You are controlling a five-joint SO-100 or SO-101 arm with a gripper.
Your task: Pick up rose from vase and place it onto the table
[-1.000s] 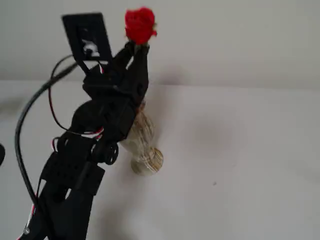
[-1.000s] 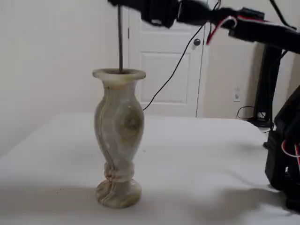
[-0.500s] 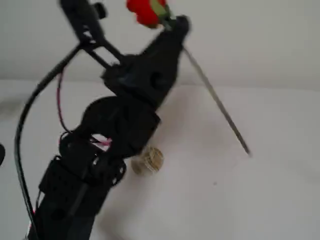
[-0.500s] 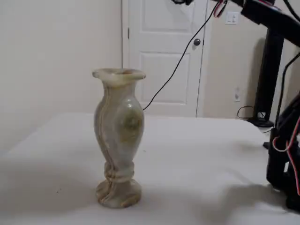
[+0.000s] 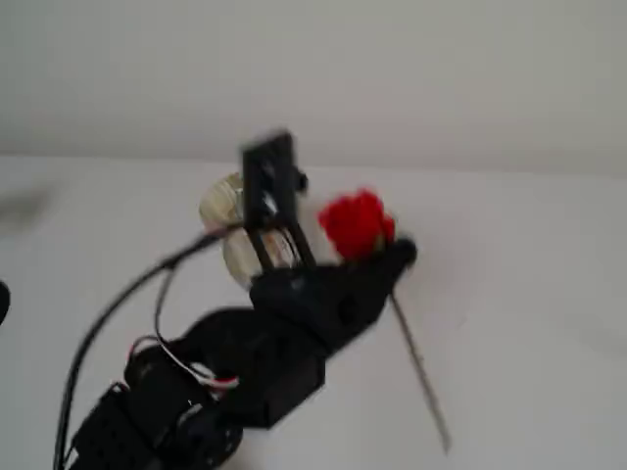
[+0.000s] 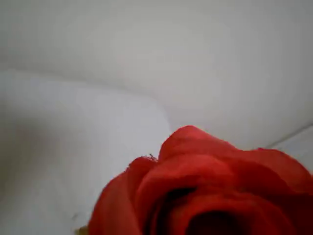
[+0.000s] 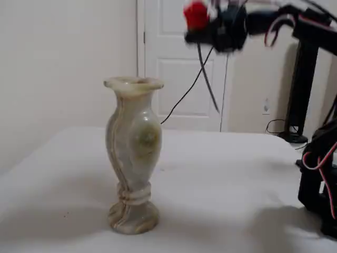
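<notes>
While no writing shows anywhere, the gripper (image 7: 210,26) is clamped on the rose (image 7: 196,15), high right of the vase (image 7: 132,153).

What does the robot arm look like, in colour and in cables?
The arm is matte black with blocky segments. Its gripper is black too. Red and white wires loop beside one joint, and a thin black cable trails from it. A black camera bracket rises above the wrist.
</notes>
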